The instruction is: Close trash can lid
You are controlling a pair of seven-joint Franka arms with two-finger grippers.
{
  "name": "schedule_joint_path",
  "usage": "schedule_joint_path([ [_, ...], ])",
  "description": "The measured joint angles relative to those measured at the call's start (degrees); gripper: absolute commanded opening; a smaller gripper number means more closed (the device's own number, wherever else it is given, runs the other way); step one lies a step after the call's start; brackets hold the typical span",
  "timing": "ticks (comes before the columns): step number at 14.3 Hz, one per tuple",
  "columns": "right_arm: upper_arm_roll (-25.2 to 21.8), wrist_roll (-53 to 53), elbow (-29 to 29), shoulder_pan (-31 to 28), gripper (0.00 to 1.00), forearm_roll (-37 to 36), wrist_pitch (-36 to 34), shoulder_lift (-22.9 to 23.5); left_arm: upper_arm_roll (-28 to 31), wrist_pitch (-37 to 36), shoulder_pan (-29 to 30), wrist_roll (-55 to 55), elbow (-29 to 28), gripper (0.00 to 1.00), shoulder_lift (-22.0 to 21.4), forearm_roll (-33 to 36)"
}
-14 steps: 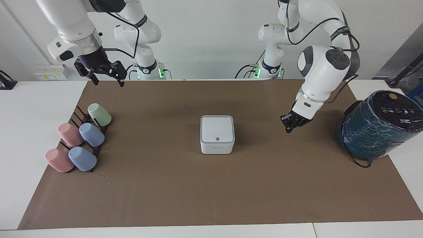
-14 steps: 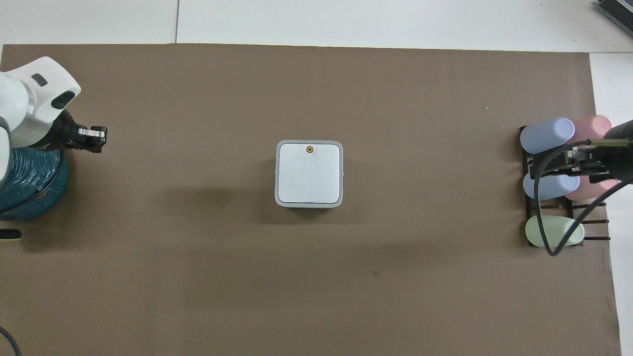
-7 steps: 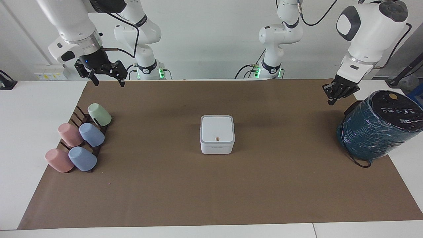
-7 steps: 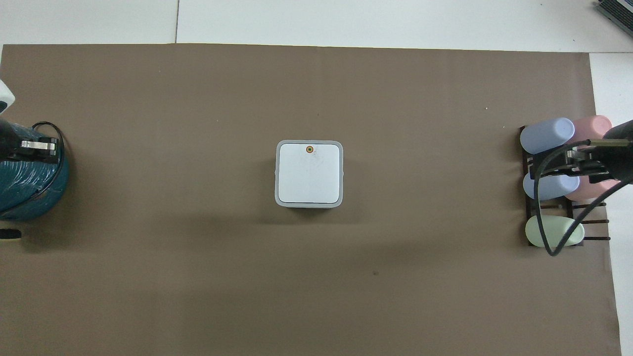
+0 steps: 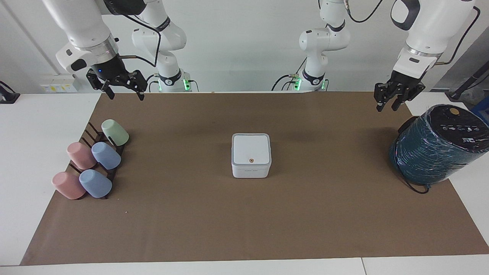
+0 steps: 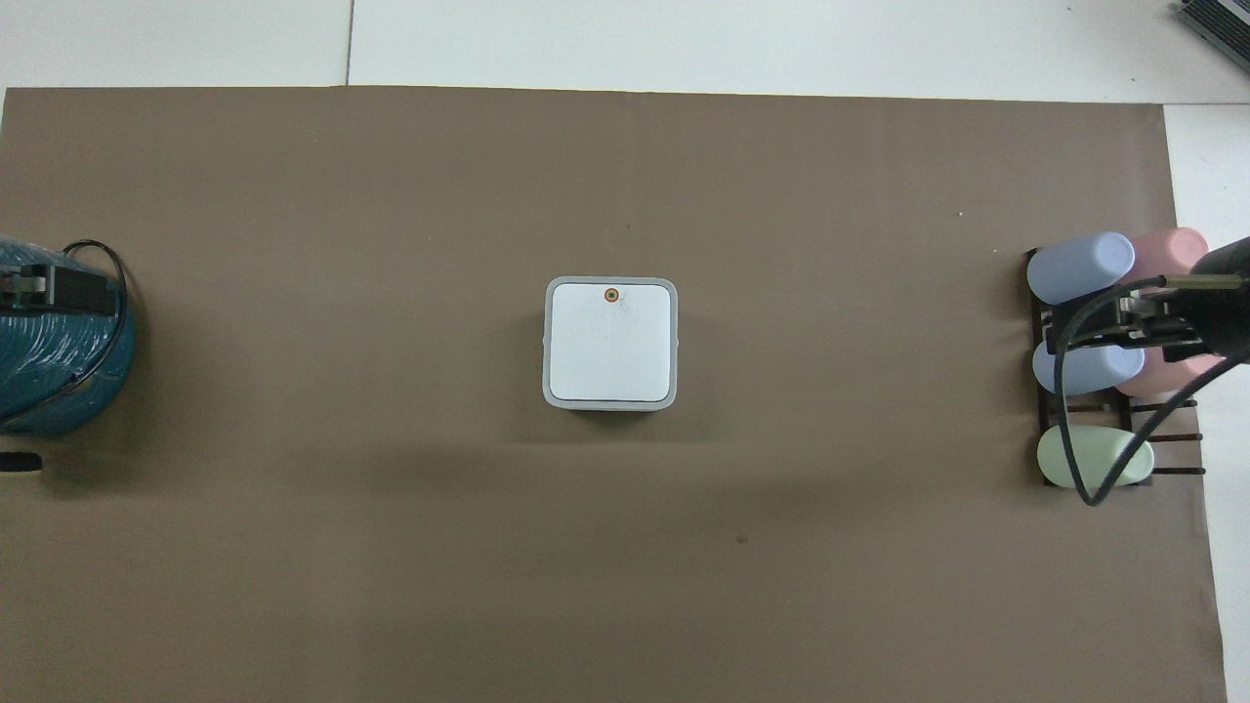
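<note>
The small white trash can (image 5: 251,156) stands in the middle of the brown mat; it also shows in the overhead view (image 6: 609,344). Its lid (image 5: 251,148) lies flat on top, orange-brown dot up, with no gap at the grey seam. My left gripper (image 5: 386,107) hangs in the air at the left arm's end of the table, over the teal cylinder in the overhead view (image 6: 39,289), well away from the can. My right gripper (image 5: 123,93) is open and empty, raised over the cup rack (image 6: 1123,327), and waits.
A large dark teal wrapped cylinder (image 5: 435,147) lies at the left arm's end of the mat. A dark rack (image 5: 100,152) with several pastel cups sits at the right arm's end. Brown mat (image 5: 244,221) covers the table.
My left gripper has risen and drawn back toward the left arm's end, over the teal cylinder. The can, lid and right arm have not moved.
</note>
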Motion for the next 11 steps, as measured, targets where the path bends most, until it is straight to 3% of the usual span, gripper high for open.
schedule_joint_path([
  [11, 0.0, 0.0, 0.0, 0.0, 1.0, 0.0, 0.0, 0.0, 0.0, 0.1, 0.0, 1.3, 0.4, 1.0, 0.0, 0.0],
])
